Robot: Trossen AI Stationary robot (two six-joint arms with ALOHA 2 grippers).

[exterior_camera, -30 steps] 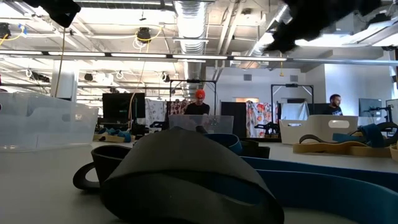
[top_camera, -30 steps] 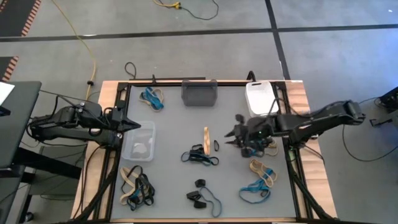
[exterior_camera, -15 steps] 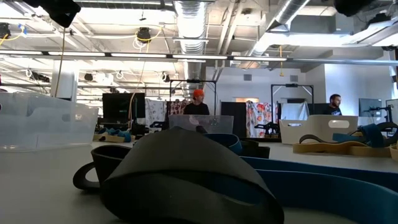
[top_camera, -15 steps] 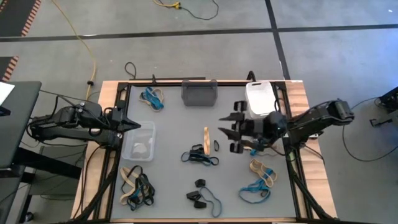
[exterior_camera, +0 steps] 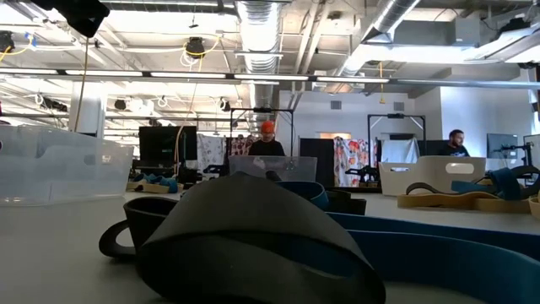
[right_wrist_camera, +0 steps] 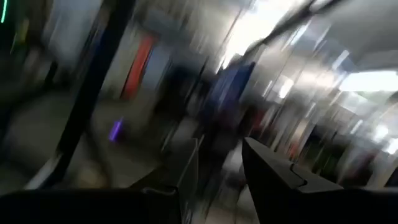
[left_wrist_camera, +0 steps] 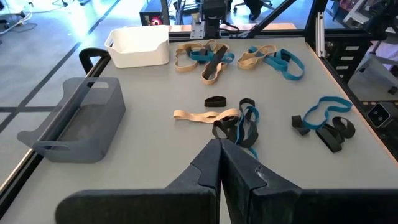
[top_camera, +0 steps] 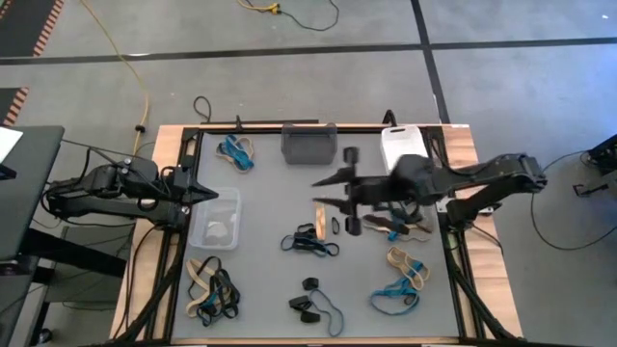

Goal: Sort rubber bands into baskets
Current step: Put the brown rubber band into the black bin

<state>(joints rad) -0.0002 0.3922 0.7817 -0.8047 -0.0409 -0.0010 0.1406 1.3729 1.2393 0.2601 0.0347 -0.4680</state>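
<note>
- In the low view a black rubber band (exterior_camera: 245, 236) lies closest on the counter (top_camera: 260, 280), with the clear basket (top_camera: 214, 219) at the left.
- The left pincer (top_camera: 210, 194) rests by the clear basket, its fingers pressed together, holding nothing.
- The right pincer (top_camera: 326, 189) is high above the counter's middle; its fingers stand apart and I see nothing between them.
- The grey basket (top_camera: 308, 143) and the white basket (top_camera: 402, 146) stand at the far edge.

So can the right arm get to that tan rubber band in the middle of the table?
Probably yes. The right gripper is held level with its fingers apart, high above the table, and nothing lies between them. The left gripper waits shut by the clear basket, out of the way.
</note>
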